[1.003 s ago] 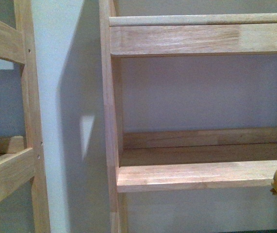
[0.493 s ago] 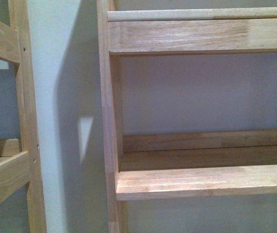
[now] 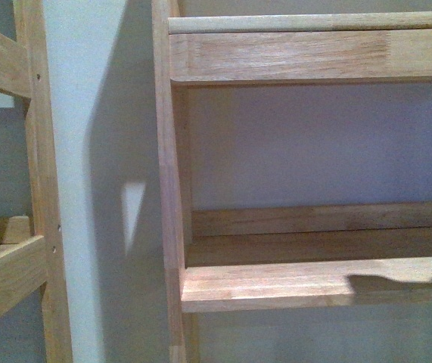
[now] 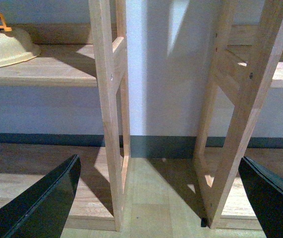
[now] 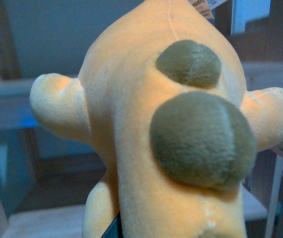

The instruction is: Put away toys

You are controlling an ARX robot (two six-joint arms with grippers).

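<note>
The plush animal (image 5: 146, 124) fills the right wrist view: yellow-orange fuzzy fabric, two grey-brown round patches, and a stubby limb on each side. My right gripper (image 5: 146, 233) is shut on it low down; only a dark sliver of one finger (image 5: 115, 229) shows beside the plush. In the left wrist view my left gripper (image 4: 158, 159) stands open, its two dark fingers (image 4: 42, 203) wide apart with nothing between them, pointing at the floor gap between two wooden shelf units. Neither gripper nor the plush shows in the front view.
A wooden shelf unit faces me, with a lower shelf board (image 3: 314, 283) and an upper rail (image 3: 314, 57); a shadow lies on the board's right end. A second unit's upright (image 3: 38, 189) stands left. A cream bowl (image 4: 5, 49) sits on a low shelf beside uprights (image 4: 106, 114).
The plush showed at the front view's lower right edge earlier and has since left that view. A shadow now falls on the lower shelf's right end. The view shifted slightly.
</note>
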